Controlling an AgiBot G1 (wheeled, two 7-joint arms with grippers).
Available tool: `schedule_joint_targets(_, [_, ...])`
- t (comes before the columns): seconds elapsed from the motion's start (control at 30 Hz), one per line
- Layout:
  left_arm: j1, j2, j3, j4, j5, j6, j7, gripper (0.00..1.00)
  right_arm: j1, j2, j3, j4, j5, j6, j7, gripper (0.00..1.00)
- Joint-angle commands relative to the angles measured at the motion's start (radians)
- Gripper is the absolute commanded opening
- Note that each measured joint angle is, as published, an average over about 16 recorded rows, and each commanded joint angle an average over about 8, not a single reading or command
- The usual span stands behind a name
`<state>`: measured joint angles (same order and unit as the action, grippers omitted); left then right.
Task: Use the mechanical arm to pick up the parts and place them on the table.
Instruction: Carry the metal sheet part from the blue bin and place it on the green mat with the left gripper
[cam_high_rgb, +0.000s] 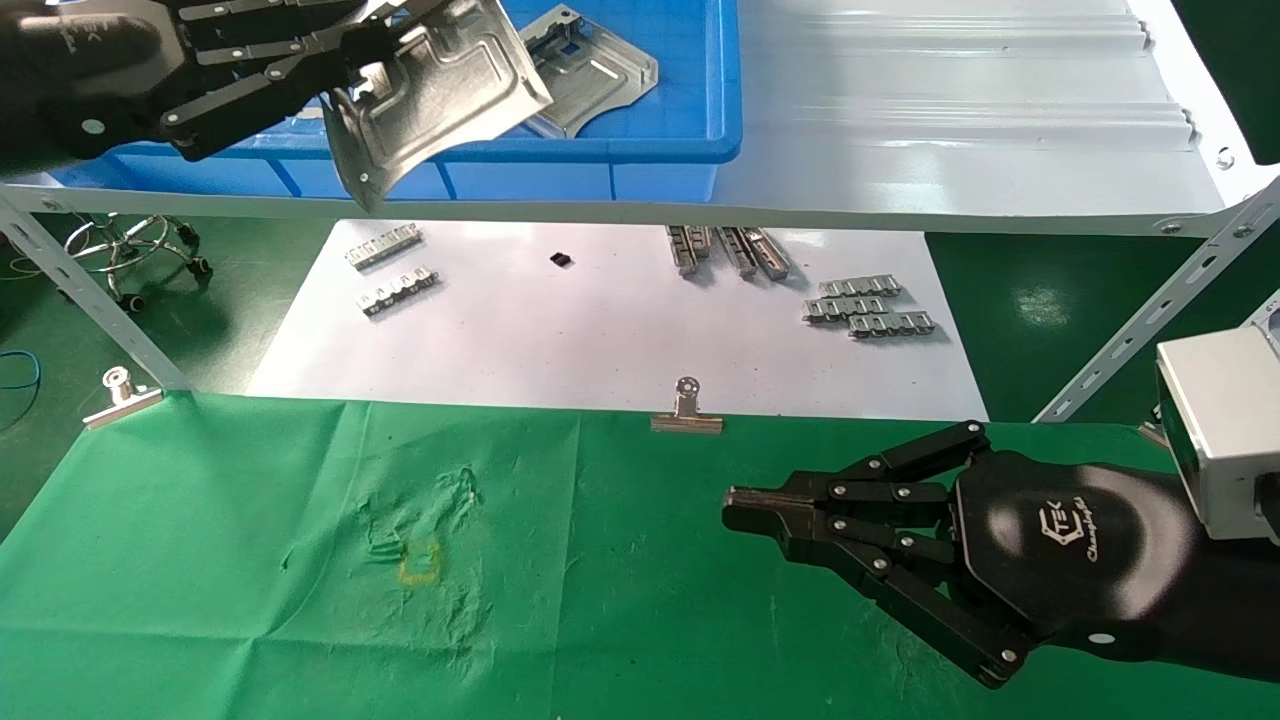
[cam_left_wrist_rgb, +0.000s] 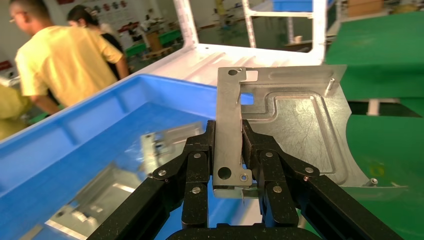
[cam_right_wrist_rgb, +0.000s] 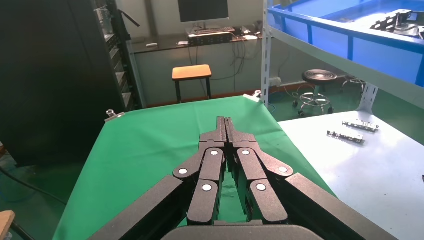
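Note:
My left gripper (cam_high_rgb: 365, 45) is at the upper left, raised over the front rim of the blue bin, shut on a silver stamped part (cam_high_rgb: 440, 95). In the left wrist view the fingers (cam_left_wrist_rgb: 197, 150) pinch the part's (cam_left_wrist_rgb: 295, 125) narrow flange, and the plate hangs tilted. Another part (cam_high_rgb: 590, 70) lies inside the bin. The green-clothed table (cam_high_rgb: 250, 560) spreads below, with a faint yellow mark (cam_high_rgb: 420, 562). My right gripper (cam_high_rgb: 740, 512) hovers high over the cloth at the right, shut on nothing (cam_right_wrist_rgb: 226, 122).
The blue bin (cam_high_rgb: 690, 140) sits on a white shelf (cam_high_rgb: 950, 130) with slanted metal braces (cam_high_rgb: 1150, 320). Below lies a white sheet (cam_high_rgb: 600, 330) with small ridged strips (cam_high_rgb: 868, 306). Binder clips (cam_high_rgb: 686, 412) hold the cloth's far edge. People stand behind the bin in the left wrist view.

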<state>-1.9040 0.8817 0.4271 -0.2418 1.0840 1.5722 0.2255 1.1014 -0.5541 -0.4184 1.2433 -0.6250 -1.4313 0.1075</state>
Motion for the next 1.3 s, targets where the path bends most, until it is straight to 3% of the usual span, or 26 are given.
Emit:
schedule_joint_targets(0.03, [0.015,-0.006,0.003,-0.025,-0.008,0.031,0.011,0.0,0.0,0.0,0.0,0.0,0.0,0.0,0.0,0.0])
schedule_joint_targets(0.4, [0.186,-0.138,0.114,-0.357,-0.161,0.027,0.014,0.0,0.0,0.0,0.0,0.0,0.0,0.0,0.0,0.0])
schedule_joint_targets(0.73, [0.287,-0.248,0.252,-0.53,-0.21,0.021,0.154,0.0,0.0,0.0,0.0,0.0,0.0,0.0,0.0,0.0])
schedule_joint_targets(1.0, [0.335,-0.269,0.376,-0.534,-0.172,0.017,0.276,0.0,0.0,0.0,0.0,0.0,0.0,0.0,0.0,0.0])
schedule_joint_targets(1.3, [0.355,-0.22,0.488,-0.38,-0.133,0.009,0.394,0.0,0.0,0.0,0.0,0.0,0.0,0.0,0.0,0.0])
